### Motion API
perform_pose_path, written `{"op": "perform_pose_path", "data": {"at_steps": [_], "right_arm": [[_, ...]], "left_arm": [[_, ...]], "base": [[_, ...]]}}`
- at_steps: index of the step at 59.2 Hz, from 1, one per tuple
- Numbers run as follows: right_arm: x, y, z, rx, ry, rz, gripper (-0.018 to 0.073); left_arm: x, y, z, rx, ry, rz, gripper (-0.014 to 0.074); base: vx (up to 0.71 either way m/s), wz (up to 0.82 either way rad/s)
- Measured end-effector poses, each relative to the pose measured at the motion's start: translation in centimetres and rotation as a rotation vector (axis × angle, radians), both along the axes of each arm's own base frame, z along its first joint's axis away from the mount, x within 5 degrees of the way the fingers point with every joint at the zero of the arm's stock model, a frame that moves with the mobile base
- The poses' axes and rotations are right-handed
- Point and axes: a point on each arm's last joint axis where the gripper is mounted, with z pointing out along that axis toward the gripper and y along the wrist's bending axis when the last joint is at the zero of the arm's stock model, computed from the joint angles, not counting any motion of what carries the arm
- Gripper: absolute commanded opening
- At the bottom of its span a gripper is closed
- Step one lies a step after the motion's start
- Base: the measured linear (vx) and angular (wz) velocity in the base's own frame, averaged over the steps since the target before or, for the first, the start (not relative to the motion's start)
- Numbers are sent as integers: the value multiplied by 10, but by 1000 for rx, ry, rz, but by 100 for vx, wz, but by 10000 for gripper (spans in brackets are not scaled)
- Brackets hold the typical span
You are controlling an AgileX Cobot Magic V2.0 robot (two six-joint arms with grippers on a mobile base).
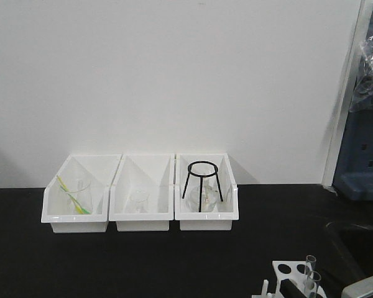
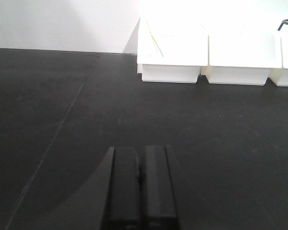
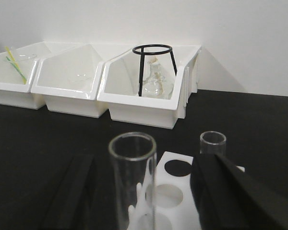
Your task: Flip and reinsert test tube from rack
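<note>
Nearest the right wrist camera, a clear glass test tube (image 3: 132, 177) stands upright in the rack (image 3: 175, 196), a small white plastic plate pierced with round holes. The matte black right fingers (image 3: 221, 191) are spread wide either side of it, a gap showing on both sides. A second tube (image 3: 213, 142) stands in the rack just behind. The front view catches the rack only at its bottom edge. Only the left wrist view shows the left fingers (image 2: 134, 191), pressed flat together with nothing between them, above the dull black worktop (image 2: 62, 120). Beyond the rack, three glossy white open-fronted bins (image 1: 142, 217) line a plain white wall (image 1: 174, 74). The bin behind the rack holds a black wire tripod (image 3: 152, 67) over rounded glassware (image 3: 153, 84).
</note>
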Motion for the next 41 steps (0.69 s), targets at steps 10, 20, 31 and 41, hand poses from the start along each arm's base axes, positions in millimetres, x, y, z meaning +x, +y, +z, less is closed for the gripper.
{"op": "perform_pose_path", "data": {"at_steps": [10, 20, 31, 41], "right_arm": [[0, 0, -2, -3, 7, 0, 183], [0, 1, -1, -4, 0, 6, -15], [0, 2, 0, -4, -3, 19, -13], [-2, 2, 21, 25, -70, 20, -12]], "left_arm": [[0, 0, 0, 0, 0, 0, -6], [0, 0, 0, 0, 0, 0, -6], [0, 0, 0, 0, 0, 0, -6], [0, 0, 0, 0, 0, 0, -6]], "base": [[0, 0], [0, 0], [0, 0], [0, 0]]}}
